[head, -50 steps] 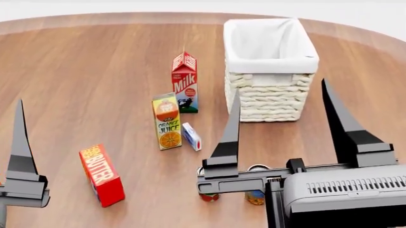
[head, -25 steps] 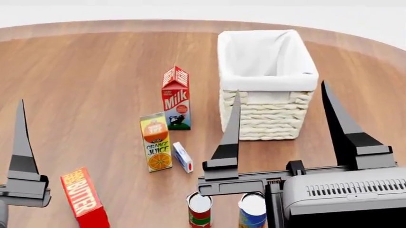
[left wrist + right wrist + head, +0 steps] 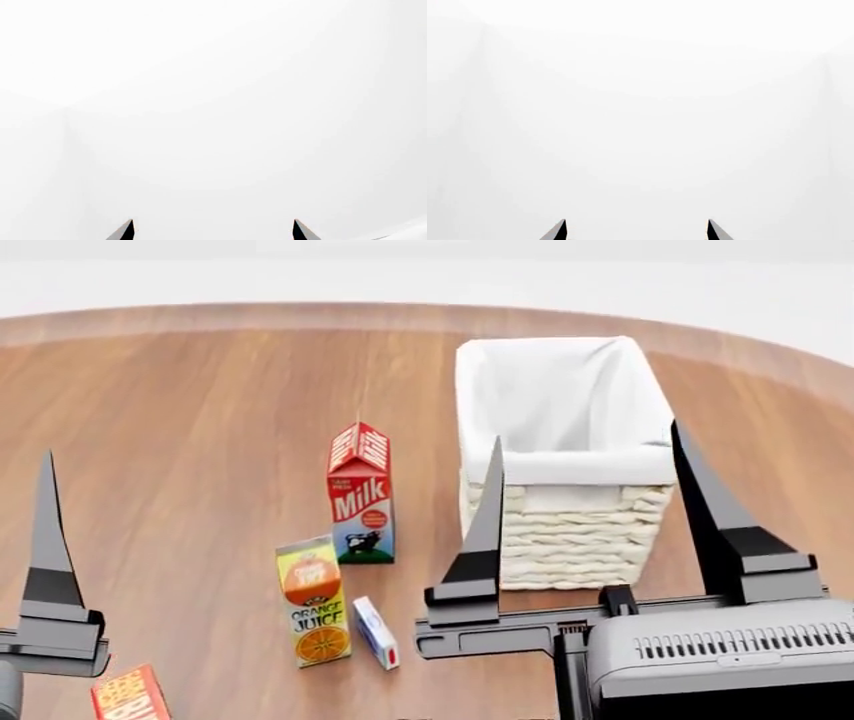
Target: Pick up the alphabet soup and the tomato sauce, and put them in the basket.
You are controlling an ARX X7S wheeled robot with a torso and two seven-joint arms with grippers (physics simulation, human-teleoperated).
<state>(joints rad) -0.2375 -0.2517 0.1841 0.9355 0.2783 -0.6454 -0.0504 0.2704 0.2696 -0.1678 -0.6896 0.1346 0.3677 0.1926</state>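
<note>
- Head view: my right gripper stands with its two dark fingers wide apart and pointing up, nothing between them. It is in front of the large cream woven wicker basket with white cloth lining.
- My left gripper shows only one dark finger at the edge of the picture there. In the left wrist view two fingertips sit well apart against blank white, so I judge that claw spread and empty too.
- The right wrist view agrees: two tips apart, only white beyond them, no table and no can.
- The basket stands upright on the brown wooden table, and the part of its inside that I can see holds nothing but lining.
- The blue-labelled alphabet soup can and the red-and-green tomato sauce can appear in none of these pictures, so I cannot tell where they are.
- Beside the basket stand a red and white milk carton, a yellow orange juice carton and a small white and blue box. A red butter box peeks in at the lower edge.
- My judgement: neither can is delivered, so both pick-ups and both drops remain.
</note>
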